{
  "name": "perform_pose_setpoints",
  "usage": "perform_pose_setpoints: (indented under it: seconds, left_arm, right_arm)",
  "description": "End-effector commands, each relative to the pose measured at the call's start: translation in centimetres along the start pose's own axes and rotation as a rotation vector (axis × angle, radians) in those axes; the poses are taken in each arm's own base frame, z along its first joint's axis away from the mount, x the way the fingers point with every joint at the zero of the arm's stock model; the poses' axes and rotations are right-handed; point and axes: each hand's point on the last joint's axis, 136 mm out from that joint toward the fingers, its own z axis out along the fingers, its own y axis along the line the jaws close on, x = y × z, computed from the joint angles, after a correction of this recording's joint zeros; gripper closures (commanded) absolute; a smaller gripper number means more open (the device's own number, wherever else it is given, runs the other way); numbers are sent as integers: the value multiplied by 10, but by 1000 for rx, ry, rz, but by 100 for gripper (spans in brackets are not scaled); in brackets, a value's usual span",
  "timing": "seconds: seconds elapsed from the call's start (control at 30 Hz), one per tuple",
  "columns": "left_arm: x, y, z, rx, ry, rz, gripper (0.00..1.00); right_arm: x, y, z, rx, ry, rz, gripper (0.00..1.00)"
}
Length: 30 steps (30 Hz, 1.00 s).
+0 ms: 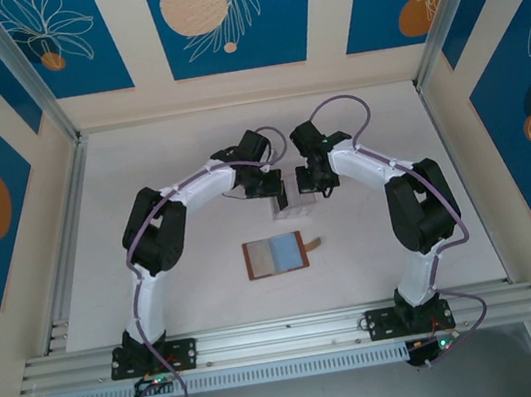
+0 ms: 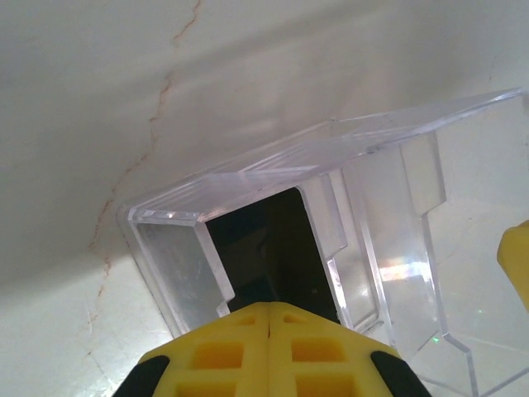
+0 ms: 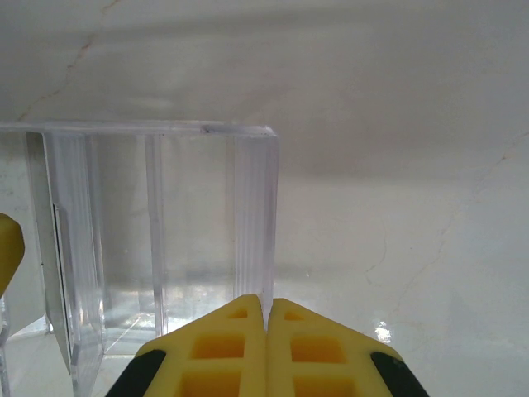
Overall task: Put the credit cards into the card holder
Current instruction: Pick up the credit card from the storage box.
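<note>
Card holder [image 1: 275, 254] lies open, flat on the table [image 1: 142, 156], centre near. Black credit card [image 2: 273, 248] stands in the clear tray [image 1: 292, 202] just beyond. Left gripper [image 2: 269, 327] is pressed together at the card's edge. Right gripper [image 3: 266, 310] is pressed together at the tray wall.

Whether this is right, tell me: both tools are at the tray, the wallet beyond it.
Not quite. The wallet lies nearer the bases than the tray, per the top view. The left tool and right tool are at the tray.
</note>
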Motion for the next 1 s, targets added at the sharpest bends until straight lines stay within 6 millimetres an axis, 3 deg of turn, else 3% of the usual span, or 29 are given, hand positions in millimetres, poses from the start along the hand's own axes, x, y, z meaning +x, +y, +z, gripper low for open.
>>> perform_pose_setpoints:
  seconds: [0.0, 0.43, 0.8, 0.97]
  left_arm:
    - [10, 4, 11, -54, 47, 33, 100]
    - [18, -10, 18, -94, 110, 80, 100]
    - [20, -28, 28, -23, 136, 53, 100]
    - [20, -25, 28, -76, 143, 44, 100]
  right_arm:
    - [43, -6, 23, 15, 168, -25, 100]
    - [42, -2, 23, -9, 168, -11, 100]
    - [40, 3, 23, -33, 172, -8, 100]
    - [39, 3, 22, -34, 170, -9, 100]
